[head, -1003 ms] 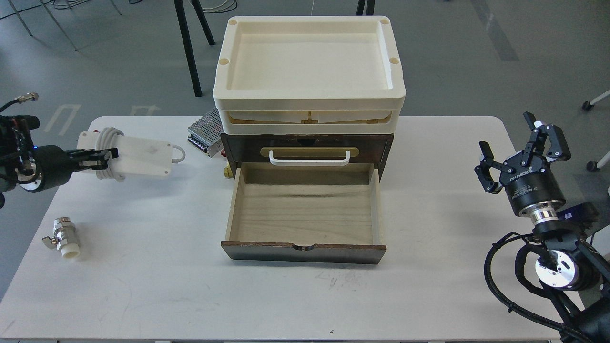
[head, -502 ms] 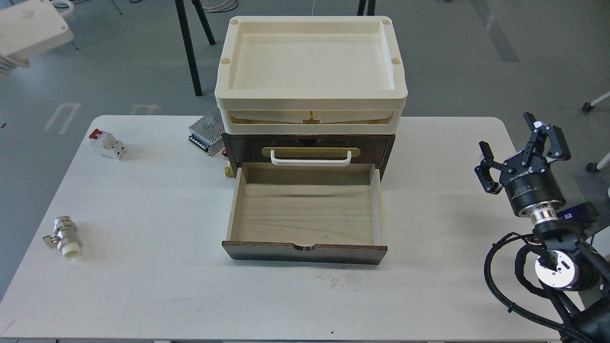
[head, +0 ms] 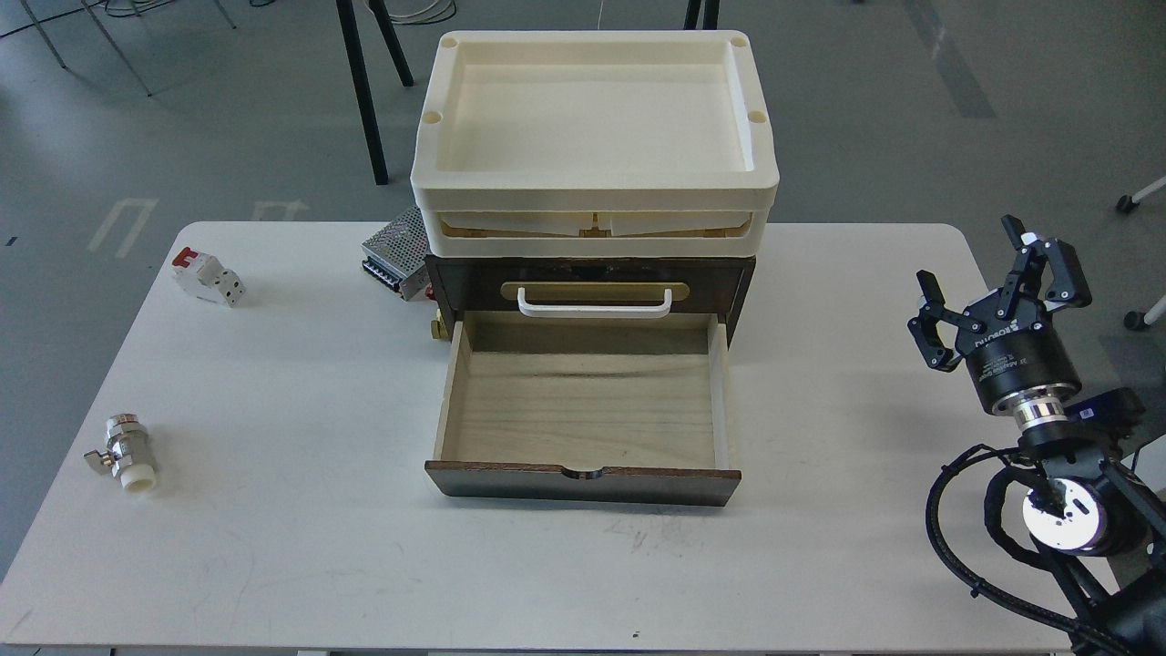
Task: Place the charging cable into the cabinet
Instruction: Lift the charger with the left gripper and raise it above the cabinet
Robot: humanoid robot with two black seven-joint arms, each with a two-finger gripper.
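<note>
The cabinet (head: 590, 273) is a dark brown wooden chest at the table's back middle, with a cream plastic tray (head: 592, 187) on top and a white handle (head: 594, 305) on a brass plate. Its lower light-wood drawer (head: 583, 405) is pulled open toward me and holds nothing. The charging cable is out of view. My left gripper is out of view. My right gripper (head: 997, 278) is open and empty, raised above the table's right edge, well right of the drawer.
A perforated metal power-supply box (head: 393, 251) lies behind the cabinet's left corner. A small white and red breaker (head: 209, 276) sits at the back left. A metal valve with a white end (head: 125, 453) lies near the left edge of the white table (head: 319, 510).
My left gripper, shut on the charging cable at the table's left, lifted it up and left out of the frame. A breaker that it hid now shows. The right arm has not moved.
</note>
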